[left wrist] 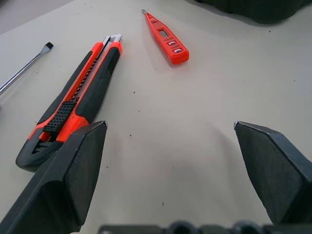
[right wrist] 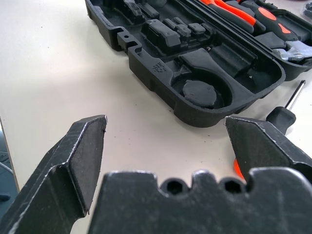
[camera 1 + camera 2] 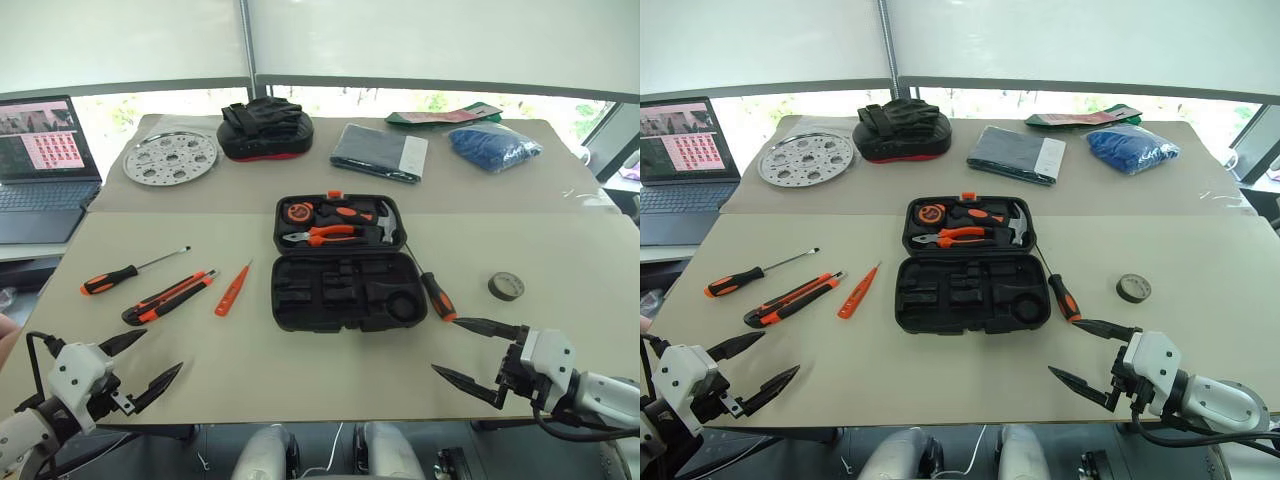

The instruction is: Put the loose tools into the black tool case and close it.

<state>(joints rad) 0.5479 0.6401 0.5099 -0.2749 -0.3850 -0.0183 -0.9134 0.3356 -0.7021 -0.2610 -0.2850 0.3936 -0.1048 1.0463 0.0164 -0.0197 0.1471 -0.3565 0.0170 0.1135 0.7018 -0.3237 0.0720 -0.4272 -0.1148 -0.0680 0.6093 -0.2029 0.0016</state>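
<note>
The black tool case (image 3: pixel 345 290) lies open at the table's middle. Its far half holds pliers, a hammer and a tape measure, and the near half's slots are bare. Left of it lie a screwdriver (image 3: pixel 128 272), an orange-black utility knife (image 3: pixel 170 296) and an orange tester pen (image 3: pixel 232 290). A second screwdriver (image 3: pixel 432 285) rests against the case's right side, with a dark tape roll (image 3: pixel 506 286) further right. My left gripper (image 3: pixel 162 350) hovers open just in front of the knife (image 1: pixel 73 105). My right gripper (image 3: pixel 444 345) is open near the case's front right corner (image 2: pixel 195 117).
Along the back stand a laptop (image 3: pixel 40 165), a round perforated metal plate (image 3: pixel 170 157), a black-and-red pouch (image 3: pixel 265 128), a grey folder (image 3: pixel 378 151), a blue bag (image 3: pixel 493 146) and a green packet (image 3: pixel 440 117). The table's front edge runs just beneath both grippers.
</note>
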